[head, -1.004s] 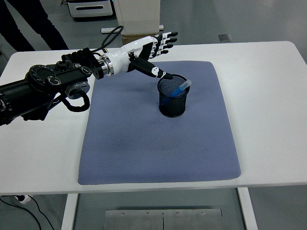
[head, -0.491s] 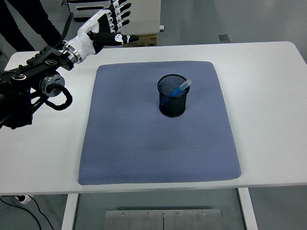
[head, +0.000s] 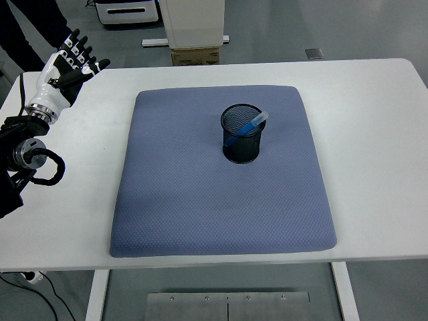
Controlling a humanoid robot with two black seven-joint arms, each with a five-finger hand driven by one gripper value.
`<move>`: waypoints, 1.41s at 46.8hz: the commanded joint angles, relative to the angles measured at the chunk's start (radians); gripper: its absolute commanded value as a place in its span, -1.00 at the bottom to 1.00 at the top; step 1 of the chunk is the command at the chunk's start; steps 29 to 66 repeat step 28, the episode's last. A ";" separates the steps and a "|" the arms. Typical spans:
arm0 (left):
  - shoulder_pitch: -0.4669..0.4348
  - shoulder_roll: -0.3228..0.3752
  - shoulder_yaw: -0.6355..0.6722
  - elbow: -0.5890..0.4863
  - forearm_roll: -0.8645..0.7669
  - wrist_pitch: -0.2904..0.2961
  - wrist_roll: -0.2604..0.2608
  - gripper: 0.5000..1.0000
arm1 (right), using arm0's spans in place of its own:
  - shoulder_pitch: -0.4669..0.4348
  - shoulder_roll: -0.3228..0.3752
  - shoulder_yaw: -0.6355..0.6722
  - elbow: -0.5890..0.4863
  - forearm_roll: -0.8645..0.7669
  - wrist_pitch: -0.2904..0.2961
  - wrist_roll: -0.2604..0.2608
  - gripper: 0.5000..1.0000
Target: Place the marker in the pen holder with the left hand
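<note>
From the head view, my left robot hand (head: 67,63) is up at the far left corner of the desk (head: 374,120), fingers spread and holding nothing, well apart from the work. The marker (head: 251,124) sits in the black mesh pen holder (head: 242,142), leaning against the right side of the rim with its capped end poking just above it. The holder stands upright on the blue mat (head: 200,200), toward the mat's far half. My right robot hand is not in this view.

I judge the placing done, so the risks are small ones. The marker leans rather than stands, and the holder looks light; a bump to the desk or a sweep of my forearm across the mat could tip it and spill the marker. The looped cable (head: 43,167) at my wrist hangs near the desk edge and might snag there.
</note>
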 commanded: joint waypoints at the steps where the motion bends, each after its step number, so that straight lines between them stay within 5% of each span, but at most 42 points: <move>1: 0.001 0.005 -0.005 -0.001 0.000 0.000 0.000 1.00 | 0.000 0.000 0.000 -0.001 0.000 0.001 0.000 1.00; 11: 0.004 0.059 -0.008 -0.001 -0.005 0.008 -0.001 1.00 | 0.000 0.000 0.000 0.000 0.000 0.001 -0.003 1.00; 66: 0.019 0.039 -0.013 -0.001 -0.005 0.009 -0.009 1.00 | 0.005 0.000 0.006 0.005 0.005 0.001 0.005 1.00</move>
